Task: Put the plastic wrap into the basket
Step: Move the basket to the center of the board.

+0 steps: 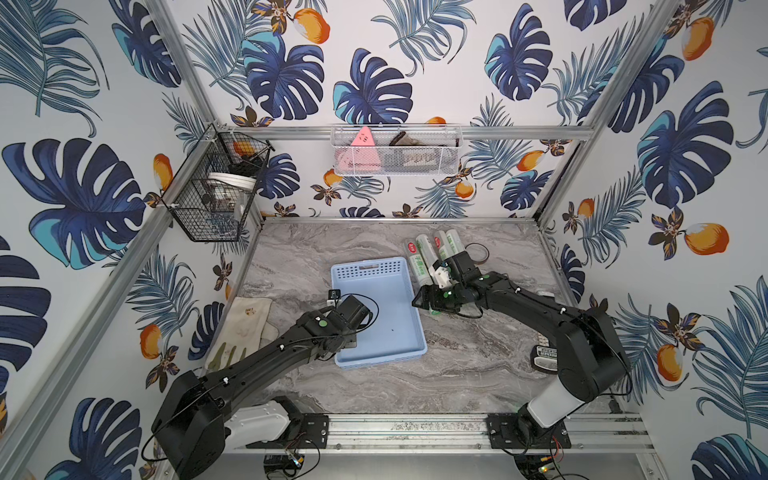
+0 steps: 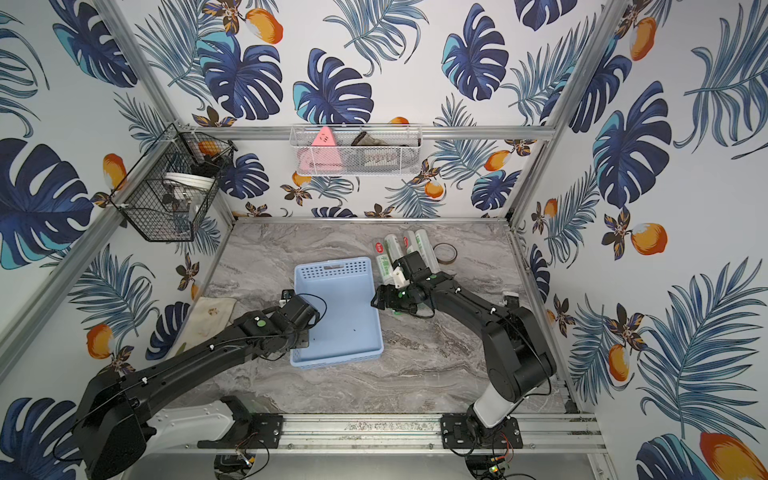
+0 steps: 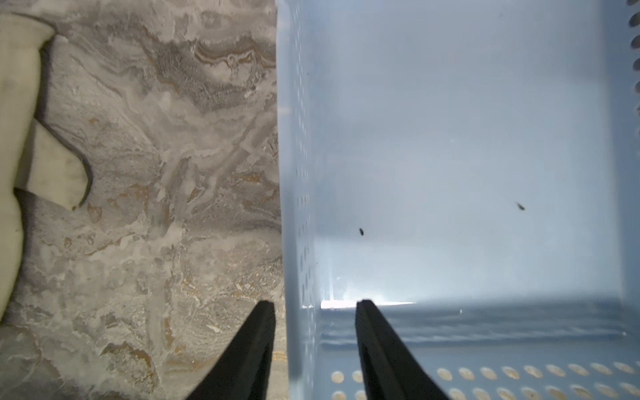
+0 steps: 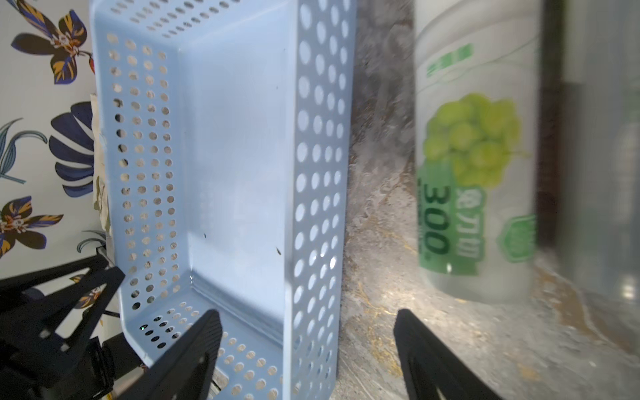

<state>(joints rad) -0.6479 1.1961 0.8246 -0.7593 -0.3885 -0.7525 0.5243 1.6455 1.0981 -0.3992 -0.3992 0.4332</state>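
Observation:
The light-blue basket (image 1: 390, 316) (image 2: 345, 316) lies mid-table with nothing in it. Several rolls of plastic wrap (image 1: 430, 251) (image 2: 392, 249) lie side by side behind its far right corner, partly covered by my right wrist. My left gripper (image 3: 315, 303) stands open astride the basket's (image 3: 450, 138) left wall near the front corner, one finger outside and one inside. My right gripper (image 4: 308, 311) (image 1: 420, 300) is open astride the basket's (image 4: 235, 156) right wall, holding nothing. One roll (image 4: 474, 173), with green grapes and "300", lies just beyond its outer finger.
A brown tape ring (image 1: 478, 252) lies right of the rolls. A soiled pale glove (image 1: 245, 328) lies left of the basket. A black-and-white object (image 1: 542, 357) sits at the right front. A black wire basket (image 1: 216, 187) and a white mesh basket (image 1: 395, 151) hang on the walls.

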